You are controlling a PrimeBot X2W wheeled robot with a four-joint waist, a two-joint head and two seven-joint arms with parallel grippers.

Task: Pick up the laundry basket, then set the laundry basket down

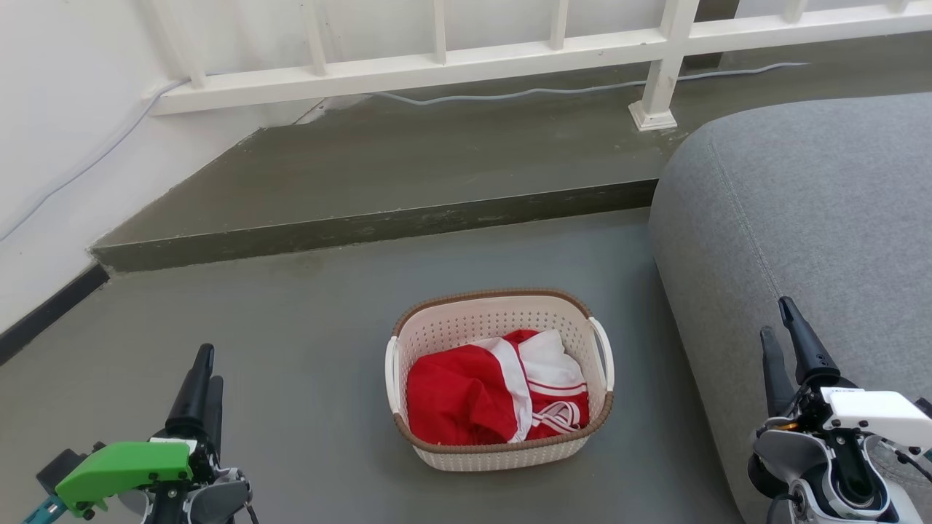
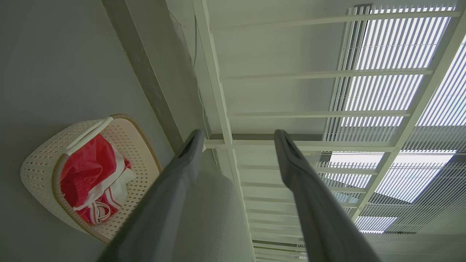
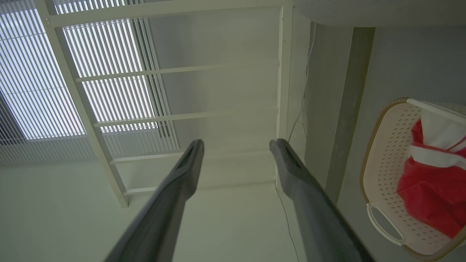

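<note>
The left gripper [image 1: 209,367] sits at the lower left of the head view. Its two fingers stand apart with nothing between them. The right gripper [image 1: 775,318] sits at the lower right, in front of the gray sofa [image 1: 801,204]. Its fingers are spread apart too and hold nothing. The basket [image 1: 466,327] rests on the floor [image 1: 291,327] in the lower middle, between the grippers and well apart from both. A red and white cloth [image 1: 480,400] lies inside it.

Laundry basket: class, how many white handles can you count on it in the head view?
2. The left handle is on the laundry basket's left side, the right handle on its right side, nearer the grey sofa.
</note>
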